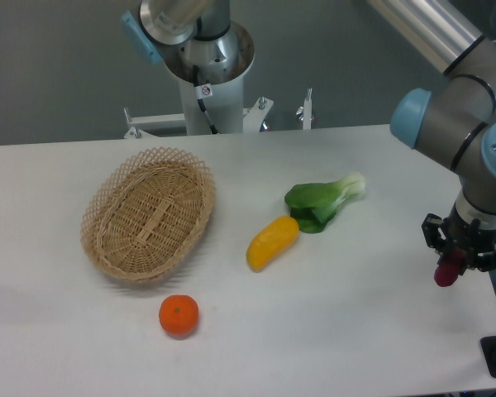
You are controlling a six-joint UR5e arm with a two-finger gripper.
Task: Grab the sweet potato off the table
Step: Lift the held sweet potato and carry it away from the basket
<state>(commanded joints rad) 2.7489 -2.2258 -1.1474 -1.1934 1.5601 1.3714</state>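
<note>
At the right edge of the white table [355,331], my gripper [458,263] points straight down and is shut on the sweet potato [447,272]. The small dark magenta tuber hangs upright from the fingers, with only its lower end showing below them. It is held above the tabletop near the right edge.
A wicker basket [149,213] sits at the left. An orange fruit [178,315] lies in front of it. A yellow oblong vegetable [272,242] and a leafy bok choy [322,202] lie mid-table. The arm's base column [208,83] stands behind the far edge.
</note>
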